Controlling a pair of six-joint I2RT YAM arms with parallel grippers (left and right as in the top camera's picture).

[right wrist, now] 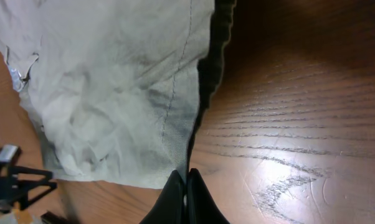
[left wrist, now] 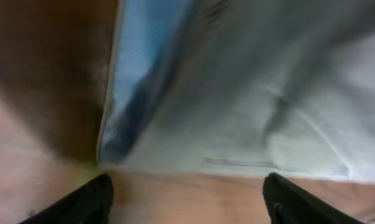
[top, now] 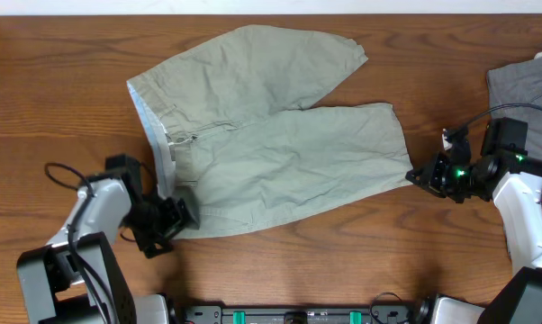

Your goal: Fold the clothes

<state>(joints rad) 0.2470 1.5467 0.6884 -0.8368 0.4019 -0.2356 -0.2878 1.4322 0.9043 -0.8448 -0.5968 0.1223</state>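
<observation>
No text readable — nothing legible anywhere.

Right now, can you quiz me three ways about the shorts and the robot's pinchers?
1. Which gripper is nearest the waistband of the pale khaki-green cotton shorts? A left B right C neither
2. What colour is the other garment at the brown wooden table's edge? A red B dark grey C yellow
3. The right gripper is: A wide open B shut C out of sight
Answers: 1 A, the left gripper sits at the waistband corner; 2 B, it looks dark grey; 3 B, its fingertips press together.
</observation>
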